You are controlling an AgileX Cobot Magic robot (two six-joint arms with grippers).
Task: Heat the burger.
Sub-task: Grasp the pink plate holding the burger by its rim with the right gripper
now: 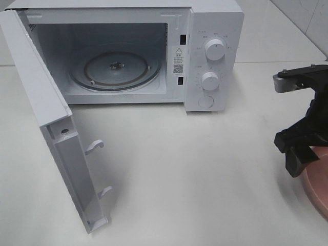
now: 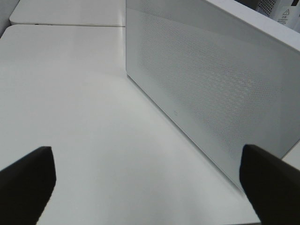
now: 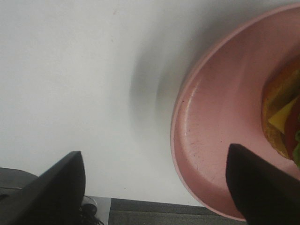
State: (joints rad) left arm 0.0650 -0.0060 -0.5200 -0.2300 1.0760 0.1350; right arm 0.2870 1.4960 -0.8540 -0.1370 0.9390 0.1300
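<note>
**Step in hand:** approach to pick-up. The microwave (image 1: pixel 215 31) is ready for loading: its door (image 1: pixel 36 102) is swung fully open and the glass turntable (image 1: pixel 115 69) is bare. Nothing has been loaded yet.

**End effectors:** The R gripper (image 3: pixel 153 154) is spread wide, with nothing clamped. It hangs over the near rim of the pink plate (image 3: pixel 211 131) at the R edge of the table (image 1: pixel 195 179). One finger is seen over the plate's inside and the other over bare table, so the rim section lies between them. Contact w/ the plate cannot be confirmed. The L gripper (image 2: pixel 146 154) is likewise spread wide and empty. It is held low beside the outer face of the open door.

**Task item:** The burger (image 3: pixel 283 117) sits on the plate, inboard of the rim and just beyond the finger on the plate side. It is only partly in the R wrist view and is cut off in the exterior view. It is well apart from the microwave cavity.

**Next move (judged):** The rim is prob. to be taken between the fingers. The jaws must be lowered and aligned across the rim, then closed. The plate must be kept level during transfer so the stacked burger is not tipped.
</note>
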